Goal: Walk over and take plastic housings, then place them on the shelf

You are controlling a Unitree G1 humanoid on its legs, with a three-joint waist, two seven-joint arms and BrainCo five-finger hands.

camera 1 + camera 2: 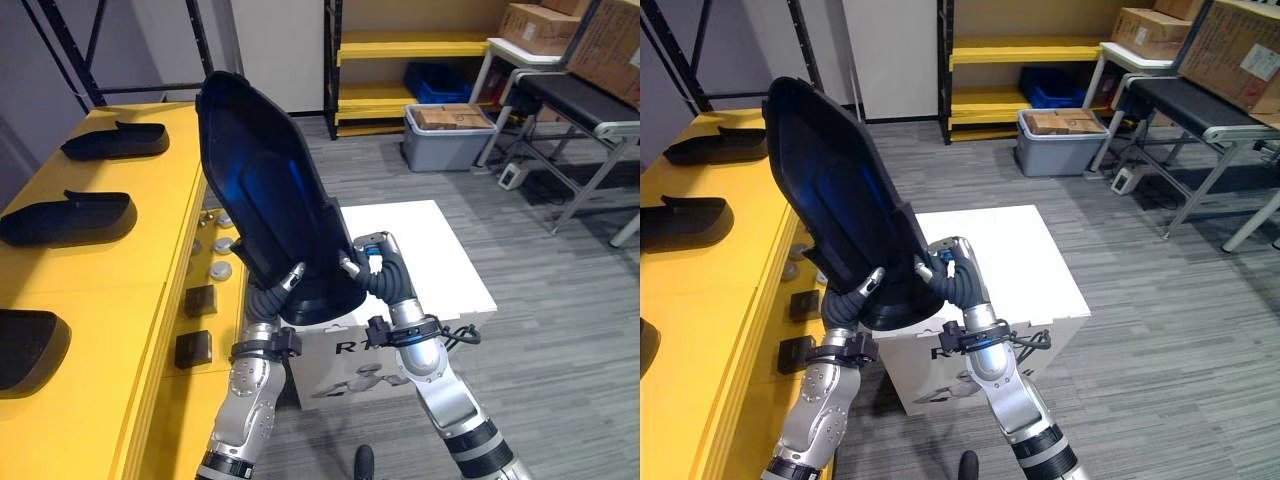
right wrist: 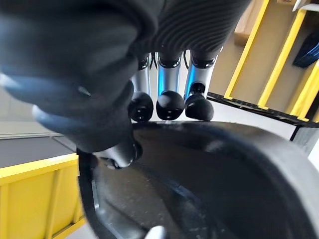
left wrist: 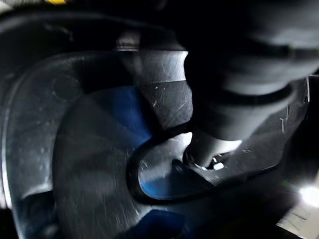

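**One housing held in both hands beside the shelf**

We have the black plastic housing (image 1: 265, 190) clamped by its lower end between both hands. It rises tilted well above the fingers, its inner face toward us. Our left hand (image 1: 278, 292) grips the bottom edge, with one finger laid across the inner face and the rest behind it. Our right hand (image 1: 372, 268) pinches the rim: its fingertips (image 2: 169, 103) press on the lip in a row, and the thumb (image 2: 122, 152) bears on the other side. Just below and beyond the right fingers sits a white box (image 1: 440, 260). Left of the left fingers runs the yellow shelf (image 1: 110, 290). Two small black blocks (image 1: 200, 300) and some silver discs (image 1: 220, 270) lie on its ledge near those fingers. Three more housings (image 1: 65, 217) lie farther out, well apart from one another. Far beyond the fingertips stand a grey bin (image 1: 450, 140), a yellow rack (image 1: 400, 45) and a black bench (image 1: 580, 100).
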